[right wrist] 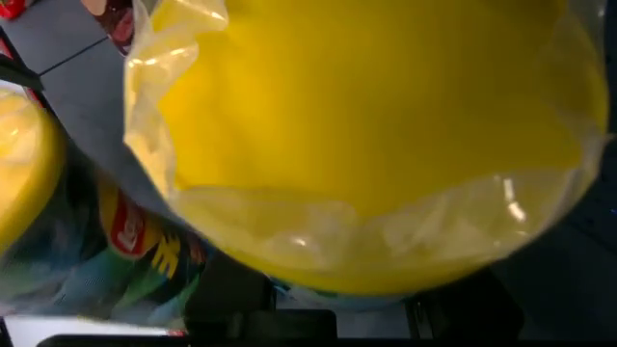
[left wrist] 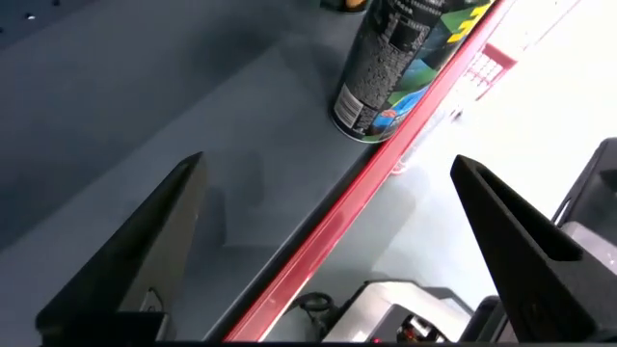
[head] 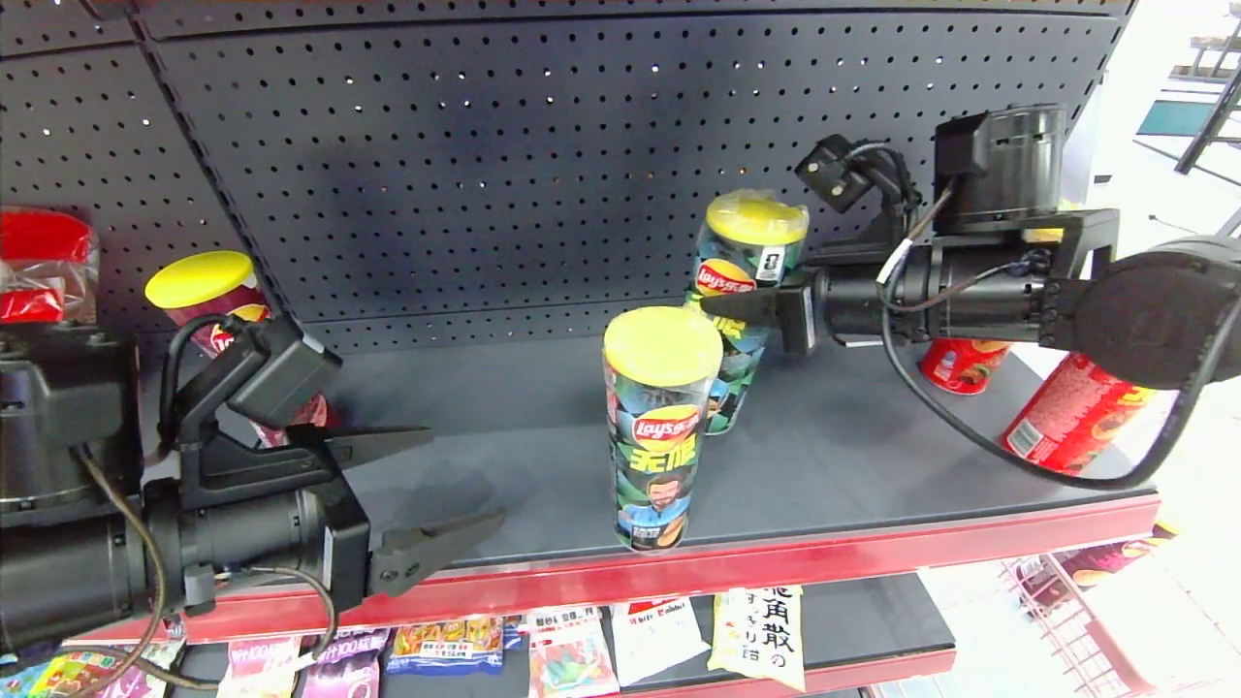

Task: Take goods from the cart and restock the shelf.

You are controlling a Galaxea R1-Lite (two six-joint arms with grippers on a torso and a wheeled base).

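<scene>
- rear can (head: 747, 262): a tall chip tube with a yellow lid (right wrist: 366, 125) under a loose clear film. it stands toward the back of the shelf (head: 853, 456), leaning slightly. whether its base is fully down on the board cannot be told.
- handling, judged: light, stiff cardboard wall, smooth and a little slippery. it would dent under a hard squeeze and tips easily because it is tall and narrow. best held around the body at mid-height or just above, never by the lid or film.
- right gripper (head: 722, 305): reaches in from the right side, jaws clenched around the upper body of the rear can. one dark finger crosses the front of the tube below the lid.
- front can (head: 659, 427): same kind, upright, near the shelf's red front edge. it is just in front of the rear can and partly overlaps it in the head view.
- left gripper (head: 456, 480): at the left end of the shelf by the front edge, jaws spread wide and released, holding and touching nothing. the front can (left wrist: 386, 67) is well apart from it.
- other stock: a yellow-lidded can (head: 204, 281) at the left rear, red cans (head: 1066, 417) at the right end, and packets lying (head: 756, 630) on the level below.
</scene>
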